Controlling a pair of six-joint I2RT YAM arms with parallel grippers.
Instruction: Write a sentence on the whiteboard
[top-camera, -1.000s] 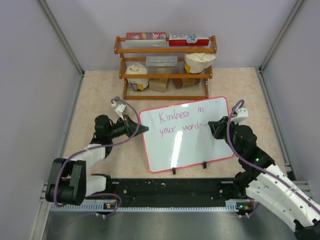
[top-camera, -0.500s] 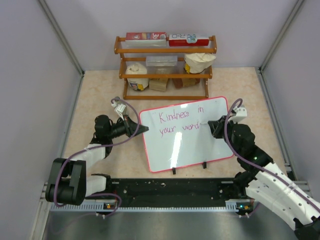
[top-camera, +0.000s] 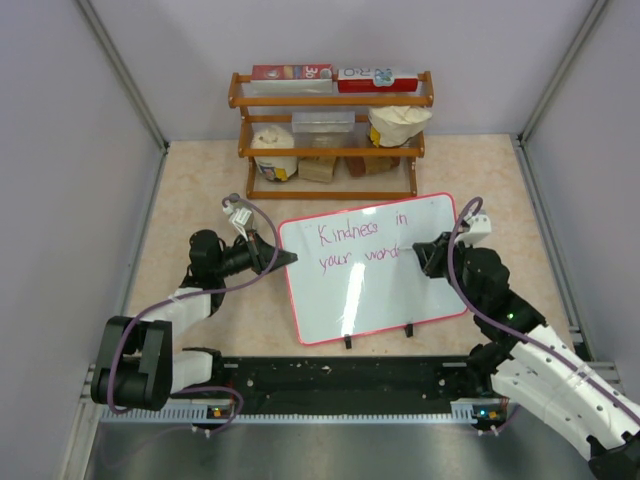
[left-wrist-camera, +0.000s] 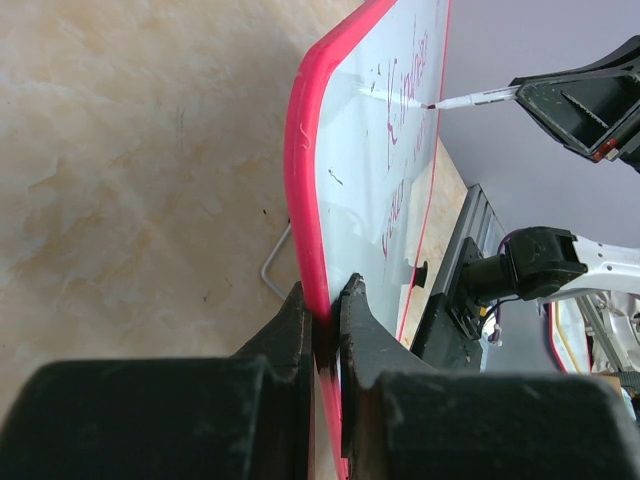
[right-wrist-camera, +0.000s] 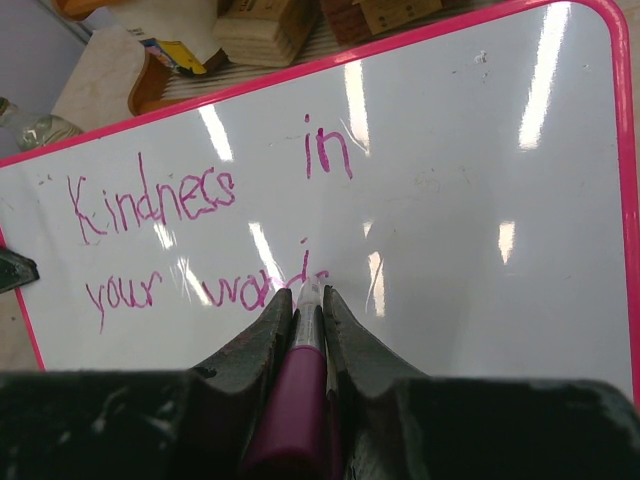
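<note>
Large glossy white rectangular whiteboard with a thin red-pink rounded frame (top-camera: 390, 295) sits mid-table on the beige marbled tabletop (top-camera: 200, 190). It is propped at a tilt, with two small black clip feet (top-camera: 348, 342) on its near edge.

The sentence (right-wrist-camera: 190, 225) is thin pink-magenta handwriting in the upper left part of the board, in two lines. The top line reads "Kindness in". The lower line reads "your wor…", and its last letters are partly hidden behind the pen tip.

Left gripper (left-wrist-camera: 322, 300) is at the board's left edge. Its jaws are pressed together on the red-pink frame, one finger on the front face and one on the back.

Right gripper (right-wrist-camera: 305, 300) is over the board's right half, jaws clamped on a magenta-barrelled marker with a clear white nose (right-wrist-camera: 298, 385). The marker tip meets the board surface at the end of the lower line.

Beyond the board's far edge, against the back wall, stands a brown wooden three-tier rack (top-camera: 330, 100) holding boxes, a jar and bagged goods. Their labels are too small to read.
</note>
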